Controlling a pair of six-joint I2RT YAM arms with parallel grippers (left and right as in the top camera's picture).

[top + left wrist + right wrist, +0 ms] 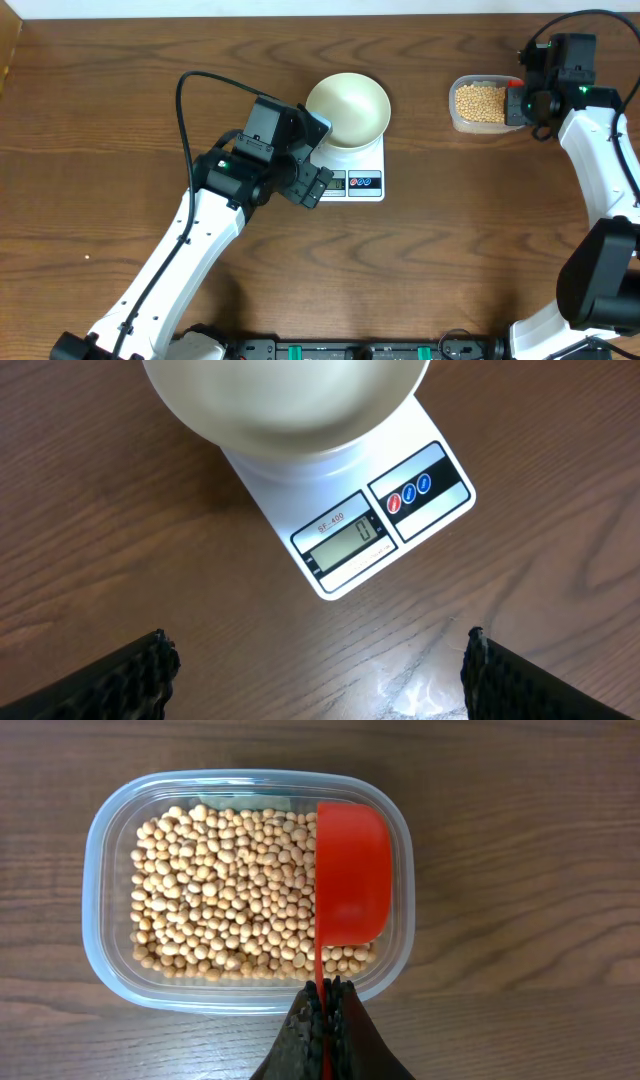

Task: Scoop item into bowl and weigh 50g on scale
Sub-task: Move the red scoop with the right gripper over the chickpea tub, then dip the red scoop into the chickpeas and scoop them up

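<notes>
Noting the right claw first: clenched hard on the thin red handle of the scoop, jaws meeting on it just outside the wall of the tub that faces the table's near edge. We judge the handle stiff but slim, so a loaded cup could twist in so narrow a pinch. A hold closer to the cup would steady it, though the tub wall stands in the way. Scoop cup lies over the beans on the side of the tub toward the table's right edge; whether it has any in it we cannot tell. Beans cover the tub floor in a loose layer: small, round, hard-looking, smooth-skinned. We expect them to be light singly, to roll and spill at any tilt, and to bounce off the table if dropped from height, so no pinching them directly, only scooping and carrying level. Tub sits toward the table's far right corner. Well apart, near the middle of the far edge, the bowl stands empty on the scale, display showing zero. Bowl looks smooth and light, likely to slide on the platform if nudged. Left claw hangs released, fingers spread wide, grasping nothing, by the scale's near left corner.
</notes>
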